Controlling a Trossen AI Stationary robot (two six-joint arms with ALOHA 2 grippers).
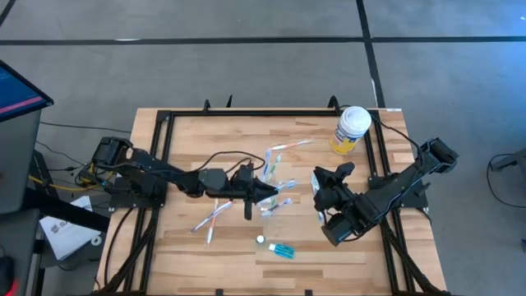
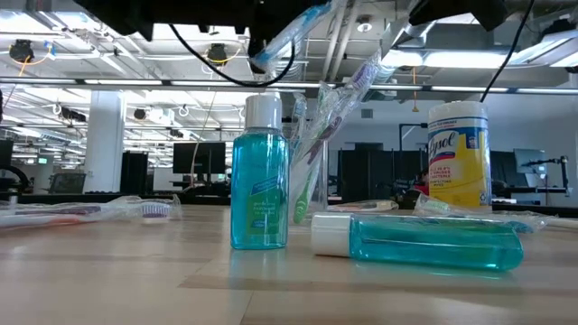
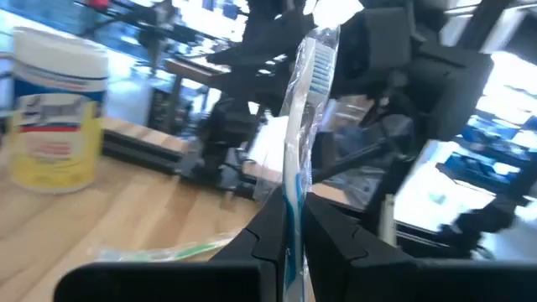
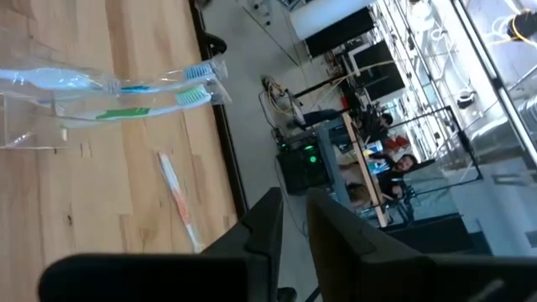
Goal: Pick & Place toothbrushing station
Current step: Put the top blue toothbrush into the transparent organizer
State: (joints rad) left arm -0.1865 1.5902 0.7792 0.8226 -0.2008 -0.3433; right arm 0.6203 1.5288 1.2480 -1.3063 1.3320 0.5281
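The counter (image 1: 246,247) lay under both my arms, a slatted wooden top inside a dark frame. At its far right corner stood the yellow tub (image 1: 352,130) with its white lid, upright and well apart from the rest. My right jaws (image 4: 287,220) hung near the counter's right side, narrowed to a thin gap with nothing between them. My left jaws (image 1: 265,191) reached to the middle of the counter and were pinched on a wrapped brush (image 3: 304,109), blue-handled, held up on end above the wood. The tumbler (image 1: 271,203) stood just beside them with brushes in it. Loose brushes (image 1: 212,218) lay scattered around it, some to the left, some behind. Near the front edge one bottle (image 1: 281,251) lay on its side and another bottle (image 2: 260,173) stood upright beside it, both blue with white caps.
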